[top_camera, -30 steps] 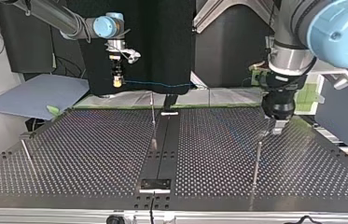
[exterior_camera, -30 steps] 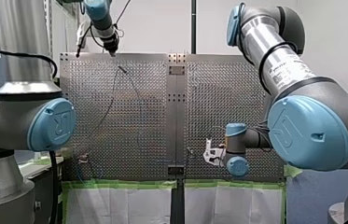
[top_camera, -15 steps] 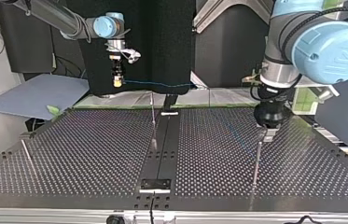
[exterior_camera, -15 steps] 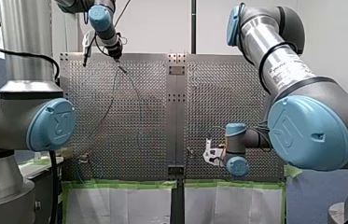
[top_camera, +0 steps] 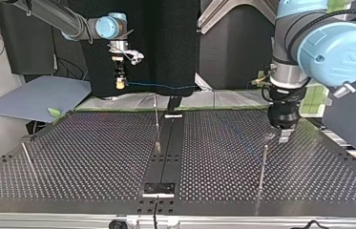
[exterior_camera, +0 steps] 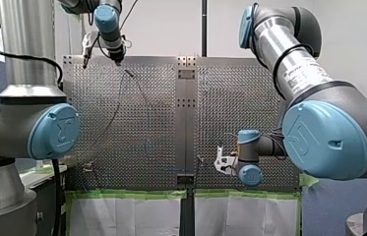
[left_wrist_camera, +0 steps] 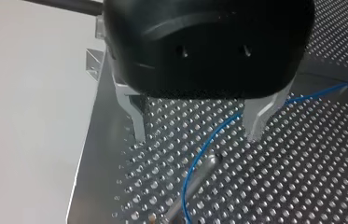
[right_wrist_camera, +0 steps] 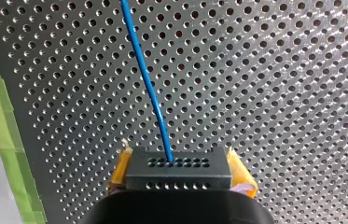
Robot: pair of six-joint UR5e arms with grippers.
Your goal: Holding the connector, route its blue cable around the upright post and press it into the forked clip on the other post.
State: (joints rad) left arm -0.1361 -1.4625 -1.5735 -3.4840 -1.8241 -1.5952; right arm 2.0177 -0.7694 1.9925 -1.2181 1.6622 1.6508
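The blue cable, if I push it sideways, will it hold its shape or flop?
Probably floppy: the blue cable bends in a loose curve beside the post. Likely light, since it is thin against the connector. Perhaps slightly springy near that end, where it leaves the connector almost straight.

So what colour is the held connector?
Black; the connector shows best in the right wrist view.

blue cable, black connector, yellow pads, perforated silver table.
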